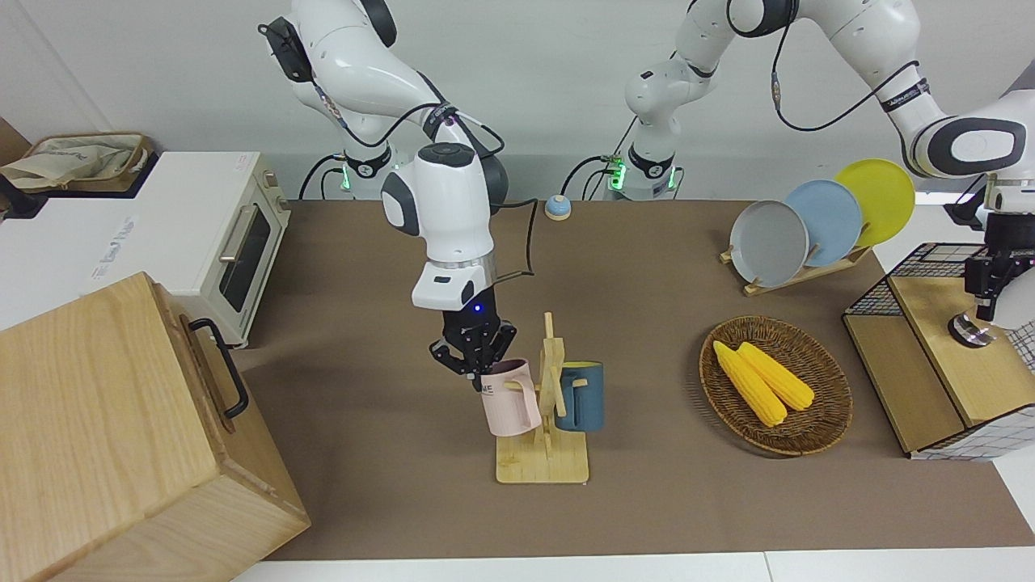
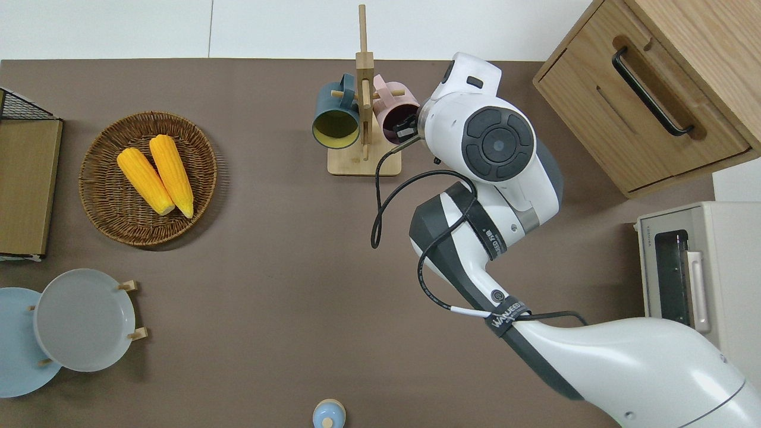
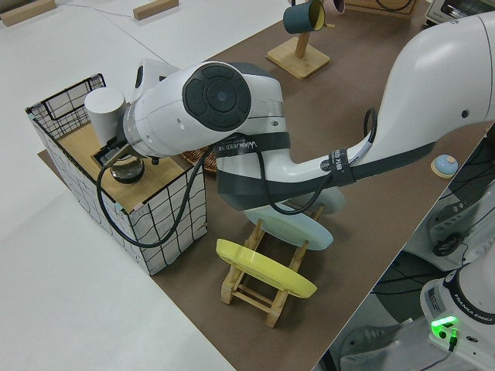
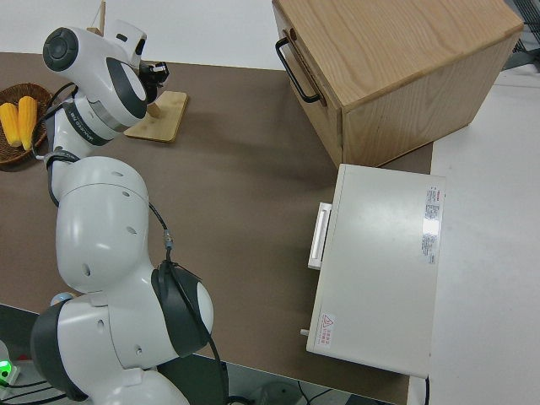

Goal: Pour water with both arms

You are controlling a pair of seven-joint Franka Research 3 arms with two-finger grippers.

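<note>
A plain pale wall [image 1: 566, 73] rises past the brown-topped table [image 2: 267, 267]. A wooden cabinet [image 1: 121, 436] and white toaster oven [image 1: 202, 234] stand at one end; lighting looks even.

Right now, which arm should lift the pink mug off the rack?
The right arm. Its gripper is shut on the pink mug's rim at the rack. The left gripper is over the wire basket at the table's end.
</note>
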